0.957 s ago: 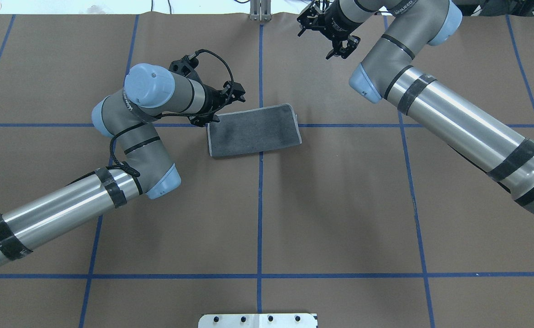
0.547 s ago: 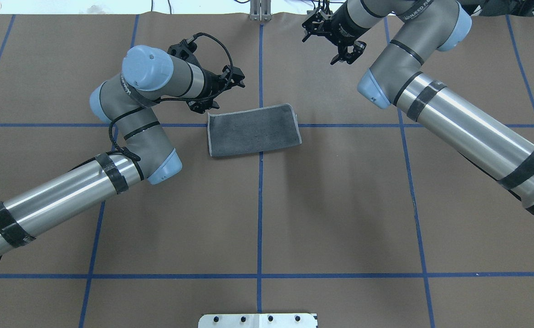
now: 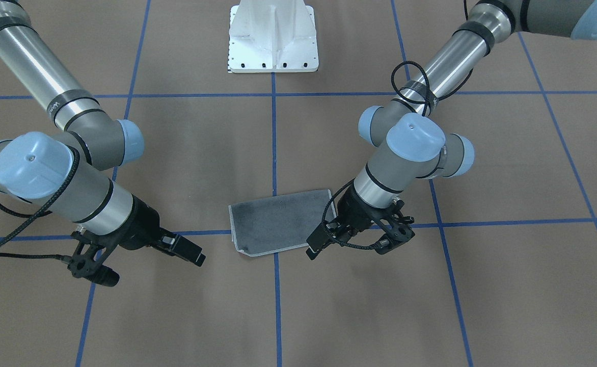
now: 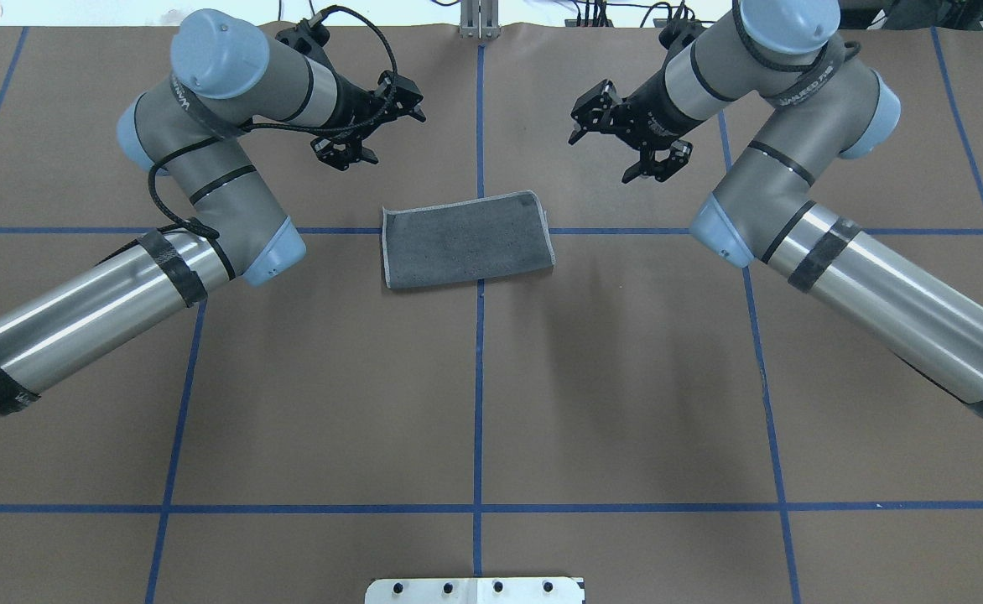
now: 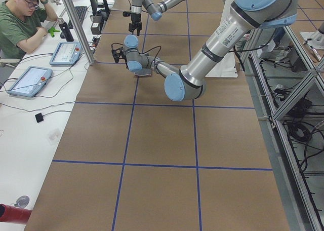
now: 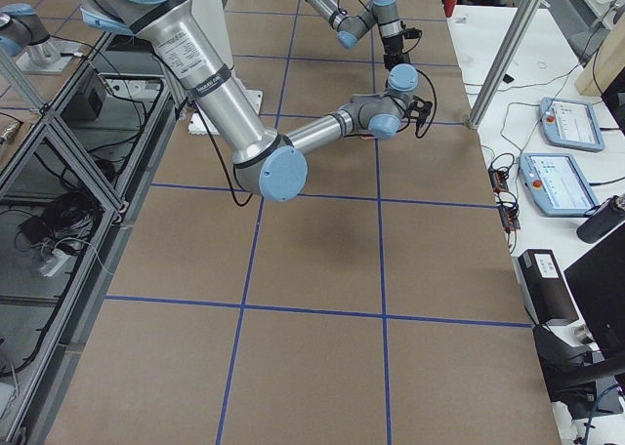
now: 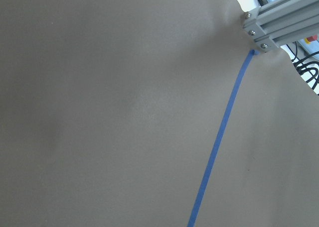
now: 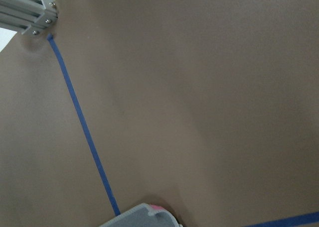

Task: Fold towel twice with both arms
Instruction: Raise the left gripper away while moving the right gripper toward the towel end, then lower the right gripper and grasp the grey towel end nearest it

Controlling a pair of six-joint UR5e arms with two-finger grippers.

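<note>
- Over the table [image 4: 626, 403], seen from above, the towel [image 4: 468, 239] is lying flat as a folded oblong, dark grey face up, across a crossing of blue tape [image 4: 476, 377] lines.
- Left gripper [image 4: 377, 124] and right gripper [image 4: 623, 138] are hanging beyond its far corners, apart from it. Each has its fingers spread and is holding nothing.
- Facing the robot, the towel is sitting between the two grippers. The left one is overlapping its edge in this view, and the white base [image 3: 273, 41] is standing behind.
- From the left end, a person [image 5: 20, 23] is sitting at a side desk, and the left arm [image 5: 212, 53] is hiding most of the towel.
- From the right end, the towel is too hidden to make out.
- Left wrist camera is showing brown table, one tape line and a metal post [image 7: 279, 18].
- Right wrist camera is showing a towel corner at the bottom edge, with a sliver of pink peeking out.
</note>
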